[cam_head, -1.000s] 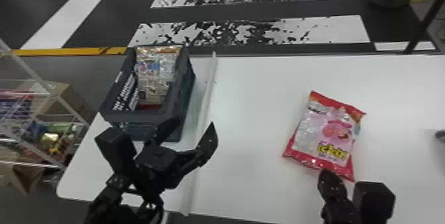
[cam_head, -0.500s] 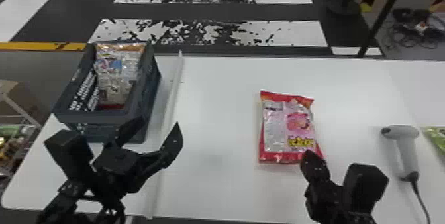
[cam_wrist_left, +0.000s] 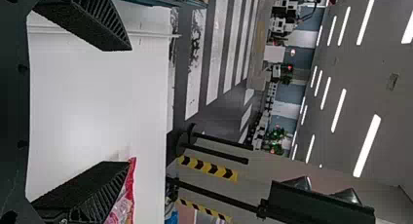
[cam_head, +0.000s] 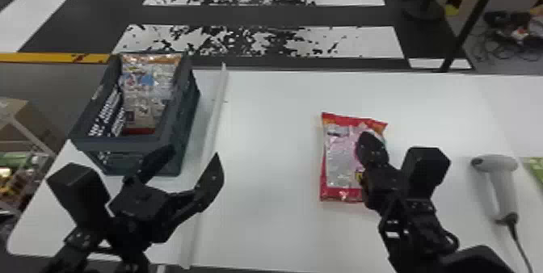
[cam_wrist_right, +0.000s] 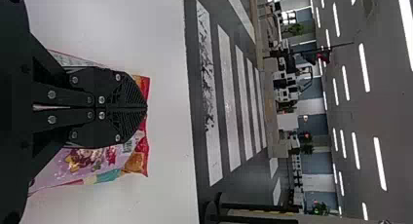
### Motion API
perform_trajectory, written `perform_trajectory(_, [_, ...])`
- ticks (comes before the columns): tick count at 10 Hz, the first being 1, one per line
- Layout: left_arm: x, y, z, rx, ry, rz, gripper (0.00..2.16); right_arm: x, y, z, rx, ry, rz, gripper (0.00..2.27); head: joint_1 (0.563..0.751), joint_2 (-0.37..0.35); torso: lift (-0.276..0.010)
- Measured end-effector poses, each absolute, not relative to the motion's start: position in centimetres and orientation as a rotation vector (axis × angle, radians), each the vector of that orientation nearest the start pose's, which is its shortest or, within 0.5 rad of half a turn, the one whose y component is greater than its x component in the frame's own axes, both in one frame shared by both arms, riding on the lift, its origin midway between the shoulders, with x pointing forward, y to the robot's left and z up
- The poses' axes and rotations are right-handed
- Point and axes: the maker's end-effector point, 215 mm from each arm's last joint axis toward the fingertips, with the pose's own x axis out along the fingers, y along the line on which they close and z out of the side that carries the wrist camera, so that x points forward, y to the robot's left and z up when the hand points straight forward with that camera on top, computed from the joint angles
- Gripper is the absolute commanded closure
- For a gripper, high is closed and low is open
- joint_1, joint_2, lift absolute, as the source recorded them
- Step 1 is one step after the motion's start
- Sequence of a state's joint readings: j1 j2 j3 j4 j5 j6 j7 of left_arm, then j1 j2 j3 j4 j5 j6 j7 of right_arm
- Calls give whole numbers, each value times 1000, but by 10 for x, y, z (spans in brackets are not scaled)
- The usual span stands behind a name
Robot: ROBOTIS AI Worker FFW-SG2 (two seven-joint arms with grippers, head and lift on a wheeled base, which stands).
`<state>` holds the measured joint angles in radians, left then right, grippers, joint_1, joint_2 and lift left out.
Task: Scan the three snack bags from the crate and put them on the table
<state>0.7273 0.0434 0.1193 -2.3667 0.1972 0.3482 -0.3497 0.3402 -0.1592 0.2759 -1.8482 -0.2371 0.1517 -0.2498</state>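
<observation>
while the red snack bag [cam_head: 339, 171] lay flat on the white table [cam_head: 274, 131], your right gripper [cam_head: 367, 138] was over the side of it nearer the scanner [cam_head: 503, 187]. your right arm slanted in from the bottom edge, fingers pointing forward; they were closed against each other, though you couldn't tell whether they touched the bag. your left gripper [cam_head: 194, 152] was wide open near the crate [cam_head: 121, 145], which held more packets [cam_head: 145, 98].
</observation>
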Motion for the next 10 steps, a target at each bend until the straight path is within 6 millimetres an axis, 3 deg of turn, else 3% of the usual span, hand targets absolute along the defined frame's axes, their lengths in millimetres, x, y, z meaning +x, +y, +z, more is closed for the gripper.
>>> perform_trajectory(5, [364, 197, -343, -121, 256, -316, 26, 499, -147, -472, 122, 265, 45, 2182, 695, 65, -94])
perform_trajectory(10, [367, 192, -345, -131, 257, -322, 26, 486, -140, -533, 157, 363, 22, 2182, 695, 71, -94])
